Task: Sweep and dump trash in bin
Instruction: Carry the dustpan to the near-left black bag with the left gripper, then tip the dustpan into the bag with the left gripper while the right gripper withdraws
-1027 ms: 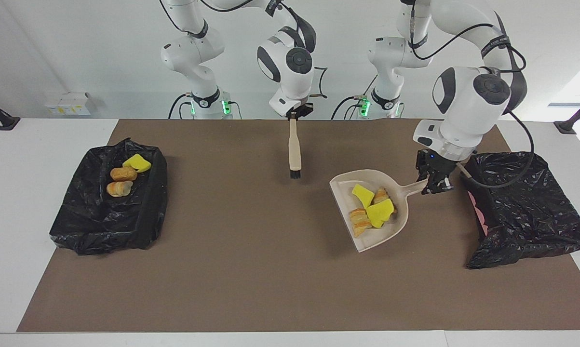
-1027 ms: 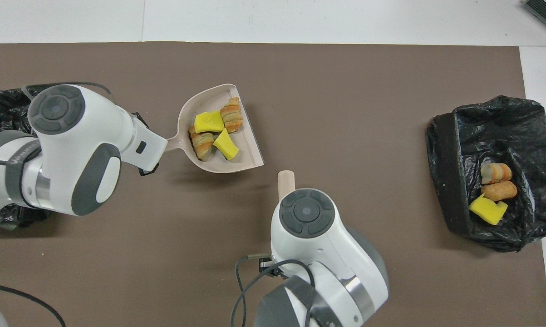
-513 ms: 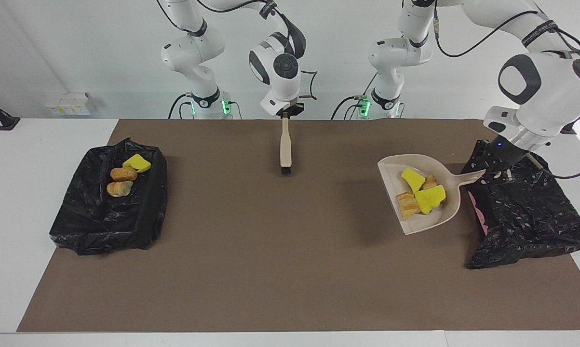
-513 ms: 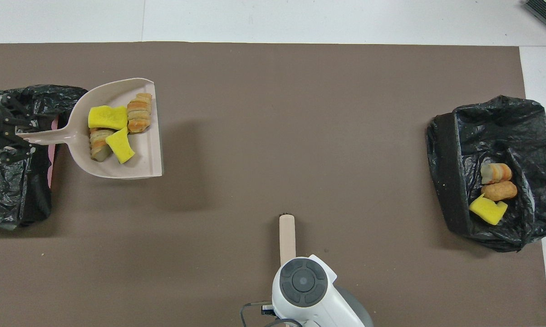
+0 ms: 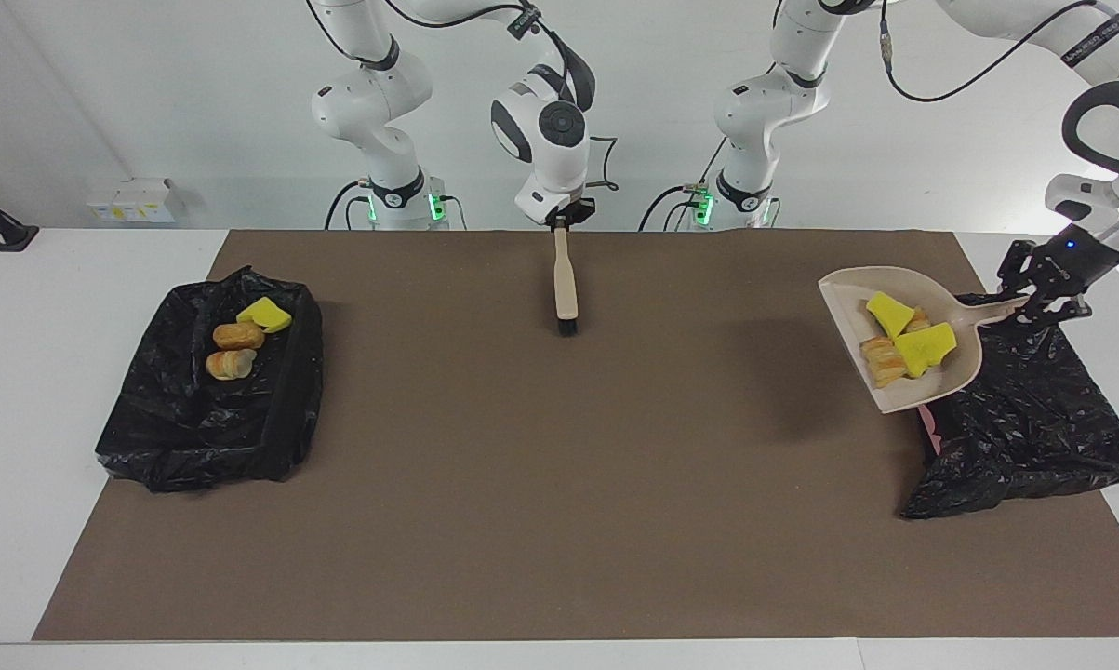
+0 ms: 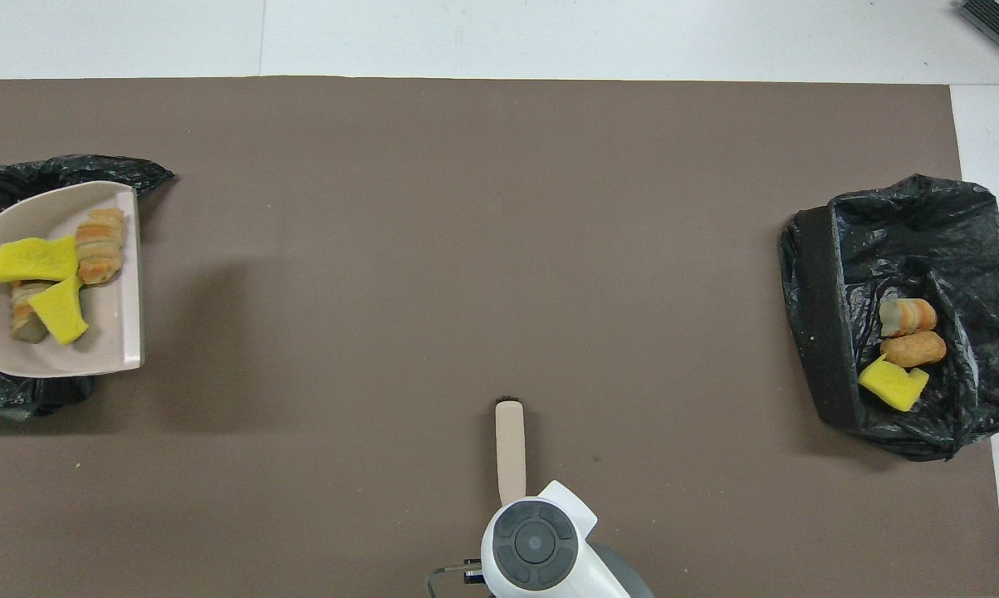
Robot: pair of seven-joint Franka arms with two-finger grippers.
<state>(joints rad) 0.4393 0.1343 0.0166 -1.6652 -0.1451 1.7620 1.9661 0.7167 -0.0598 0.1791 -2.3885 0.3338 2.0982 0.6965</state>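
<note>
A beige dustpan hangs tilted in the air over the edge of the black-bagged bin at the left arm's end of the table. My left gripper is shut on its handle. The pan carries trash: two yellow wedges and tan bread-like lumps. The overhead view shows the pan and its trash above the bin; the left gripper is out of that view. My right gripper is shut on a brush that hangs bristles down above the mat, close to the robots.
A second black-bagged bin stands at the right arm's end of the table and holds a yellow wedge and two tan lumps. A brown mat covers the table between the two bins.
The left arm has carried the loaded dustpan from mid-table toward its own end and lifted it over the bin. The right arm has drawn the brush back toward the robots.
</note>
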